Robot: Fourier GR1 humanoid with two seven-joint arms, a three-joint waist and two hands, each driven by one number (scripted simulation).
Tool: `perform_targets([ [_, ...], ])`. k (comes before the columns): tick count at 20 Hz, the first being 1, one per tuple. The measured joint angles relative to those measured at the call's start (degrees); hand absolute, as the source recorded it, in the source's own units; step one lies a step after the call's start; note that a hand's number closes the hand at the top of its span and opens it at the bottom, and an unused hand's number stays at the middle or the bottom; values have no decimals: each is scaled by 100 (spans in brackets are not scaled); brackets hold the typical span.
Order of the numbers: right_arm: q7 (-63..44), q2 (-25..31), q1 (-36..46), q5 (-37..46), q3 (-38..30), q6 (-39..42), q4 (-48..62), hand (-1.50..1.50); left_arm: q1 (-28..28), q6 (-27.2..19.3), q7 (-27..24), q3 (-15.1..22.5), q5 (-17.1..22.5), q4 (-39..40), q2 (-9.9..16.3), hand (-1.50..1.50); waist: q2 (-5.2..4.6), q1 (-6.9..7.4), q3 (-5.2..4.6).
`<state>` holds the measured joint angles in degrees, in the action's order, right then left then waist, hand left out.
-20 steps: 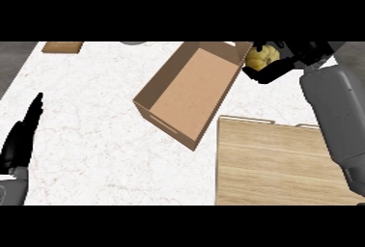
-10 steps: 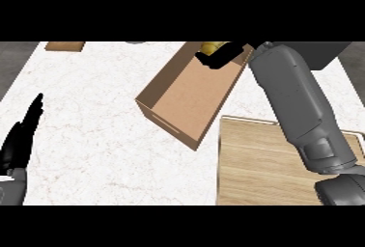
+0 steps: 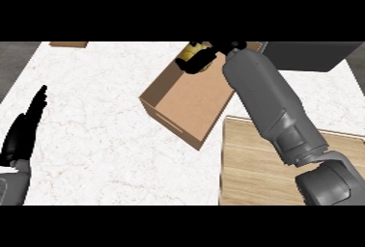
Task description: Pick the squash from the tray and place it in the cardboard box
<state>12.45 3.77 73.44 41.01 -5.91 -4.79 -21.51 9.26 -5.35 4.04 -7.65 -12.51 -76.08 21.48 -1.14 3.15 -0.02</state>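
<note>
White stone counter [image 3: 107,144] lies under me, with speckles all over it. My right hand [image 3: 206,54] is up over the far end of the cardboard box [image 3: 189,103]. My fingers curl round the squash [image 3: 189,52], so it hangs above the box and not in it yet. I hold it there because I want it to go straight down inside when I let go. It is off the wooden tray [image 3: 260,159], which sits near me on my right, just beside the box. The squash looks yellow and small, and my black fingers hide most of it. My left hand [image 3: 22,135] rests flat and open at the left edge.
</note>
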Motion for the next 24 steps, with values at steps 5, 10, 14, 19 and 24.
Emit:
perform_targets([
  [5, -439, -176, 266, 2, -172, -335, 607, -150, 112, -30, -15, 63, -62, 49, -78, 0, -49, 95, -2],
  [10, -482, -244, 286, -150, -396, -342, 1003, -150, 180, -67, -46, 120, -123, 79, -148, 0, -85, 152, 0],
  [14, -179, -307, 228, -279, -551, -464, 1079, -150, 213, -80, -27, 147, -170, 88, -171, 0, -88, 171, 3],
  [19, 343, -242, 206, -588, -889, -708, 936, -150, 175, -20, -30, 103, -132, 71, -132, 0, -80, 168, 5],
  [24, 756, -61, 171, -1105, -1431, -812, 806, -150, 149, 54, -3, 44, -75, 17, -80, 0, -68, 144, 8],
])
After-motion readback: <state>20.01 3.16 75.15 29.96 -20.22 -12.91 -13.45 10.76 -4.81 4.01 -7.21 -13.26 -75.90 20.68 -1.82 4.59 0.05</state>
